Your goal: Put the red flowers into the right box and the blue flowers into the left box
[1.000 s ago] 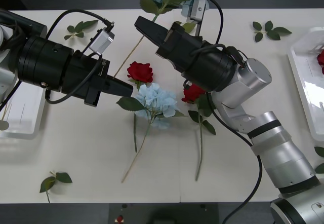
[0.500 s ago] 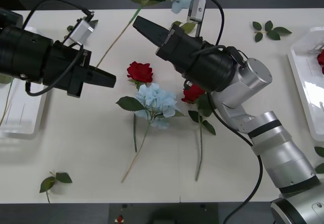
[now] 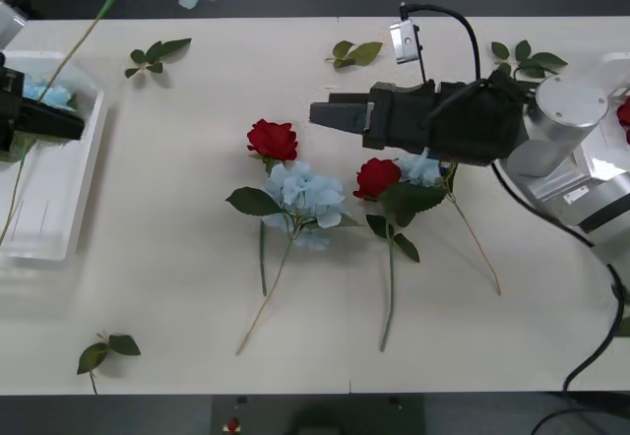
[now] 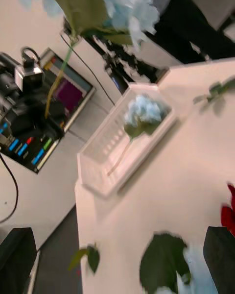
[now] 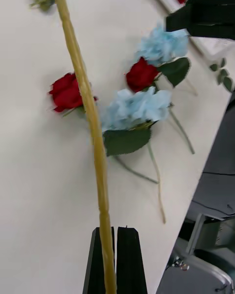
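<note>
The left pincer (image 5: pixel 108 262) pinches a blue flower's stem (image 5: pixel 83 103) above the left box (image 3: pixel 54 214), where another blue flower (image 4: pixel 144 112) lies. The right pincer (image 3: pixel 330 116), spread, hovers over the worktop (image 3: pixel 167 287) beside two roses (image 3: pixel 273 140) and two blue flowers (image 3: pixel 307 194). Leaf sprigs (image 3: pixel 108 348) lie near the edges.

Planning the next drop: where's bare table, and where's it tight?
Free: the stretch between the left box and the middle flowers, and the front edge right of the leaf sprig. Crowded: the centre, where two roses and blue flowers lie under the open right hand. The left hand holds a blue stem over the left box.
</note>
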{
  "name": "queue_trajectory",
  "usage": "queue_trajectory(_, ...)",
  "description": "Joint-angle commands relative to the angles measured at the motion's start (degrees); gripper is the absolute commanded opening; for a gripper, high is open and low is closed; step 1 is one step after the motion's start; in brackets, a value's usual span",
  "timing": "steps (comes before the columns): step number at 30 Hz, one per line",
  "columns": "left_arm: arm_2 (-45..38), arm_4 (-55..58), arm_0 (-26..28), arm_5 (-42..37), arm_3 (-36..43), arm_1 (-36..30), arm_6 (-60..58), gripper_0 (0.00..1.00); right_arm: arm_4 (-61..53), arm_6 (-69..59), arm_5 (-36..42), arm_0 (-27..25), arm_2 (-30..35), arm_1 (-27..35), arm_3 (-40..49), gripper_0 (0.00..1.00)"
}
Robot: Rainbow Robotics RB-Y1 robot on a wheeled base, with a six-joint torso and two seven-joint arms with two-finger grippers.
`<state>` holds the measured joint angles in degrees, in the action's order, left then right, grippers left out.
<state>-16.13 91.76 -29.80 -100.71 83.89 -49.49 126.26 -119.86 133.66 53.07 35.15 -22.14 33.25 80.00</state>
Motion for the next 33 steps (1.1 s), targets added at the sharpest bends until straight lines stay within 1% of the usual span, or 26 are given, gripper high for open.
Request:
queue_trajectory(1, -0.57, -3.87, -2.19, -0.19, -3.12, -7.11, 0.04, 0.00, 9.65, -18.43, 5.03, 3.96, 2.10, 3.84, 1.21, 1.00)
queue_trajectory(3, -0.74, -5.98, -2.19, -0.10, -5.23, -9.05, -0.05, 0.00, 16.33, -24.94, 8.81, 4.92, 3.16, 4.63, 1.30, 1.00)
queue_trajectory(5, -0.83, -9.32, -2.10, 0.34, -7.25, -11.42, -0.05, 0.00, 24.77, -32.76, 14.61, 6.33, 4.12, 5.68, 1.56, 1.00)
queue_trajectory(6, -0.83, -10.20, -2.10, 0.61, -7.69, -11.95, 0.04, 0.00, 26.79, -34.25, 15.93, 6.59, 4.30, 5.77, 1.73, 1.00)
queue_trajectory(8, -0.83, -14.51, -2.10, 1.13, -9.01, -13.79, -0.05, 0.00, 34.52, -39.00, 20.41, 6.86, 5.36, 6.56, 4.20, 1.00)
queue_trajectory(12, -0.83, -20.40, -1.40, 2.36, -9.62, -15.90, -0.32, 0.00, 45.42, -43.66, 25.60, 5.72, 5.36, 9.11, 10.26, 1.00)
queue_trajectory(15, -0.83, -22.77, 1.24, 5.70, -9.62, -17.57, -0.40, 0.00, 52.54, -43.74, 27.79, 4.05, 4.21, 12.28, 16.15, 1.00)
queue_trajectory(19, -0.74, -25.76, 3.79, 9.31, -9.62, -17.92, -0.49, 0.00, 57.20, -43.04, 27.70, 2.81, 1.75, 16.76, 19.93, 1.00)
queue_trajectory(24, -0.74, -29.01, 6.34, 11.86, -9.54, -18.01, -1.11, 0.00, 56.58, -41.46, 25.77, 2.55, -0.36, 21.94, 20.28, 1.00)
queue_trajectory(25, -0.74, -30.59, 6.86, 12.56, -9.62, -17.92, -1.28, 0.00, 56.85, -39.35, 24.80, 2.46, -1.32, 23.26, 20.28, 1.00)
queue_trajectory(27, -0.74, -32.26, 7.48, 13.00, -9.62, -17.92, -1.72, 0.00, 57.90, -37.06, 23.57, 2.38, -2.73, 24.23, 20.19, 1.00)
queue_trajectory(31, -0.48, -33.93, 8.18, 13.17, -9.62, -17.40, -2.07, 0.00, 58.69, -36.54, 20.76, 2.46, -5.28, 24.49, 18.08, 1.00)
queue_trajectory(33, 0.93, -34.19, 8.53, 13.70, -9.62, -17.31, -2.51, 0.00, 59.04, -36.19, 18.30, 2.46, -7.13, 24.49, 17.03, 1.00)
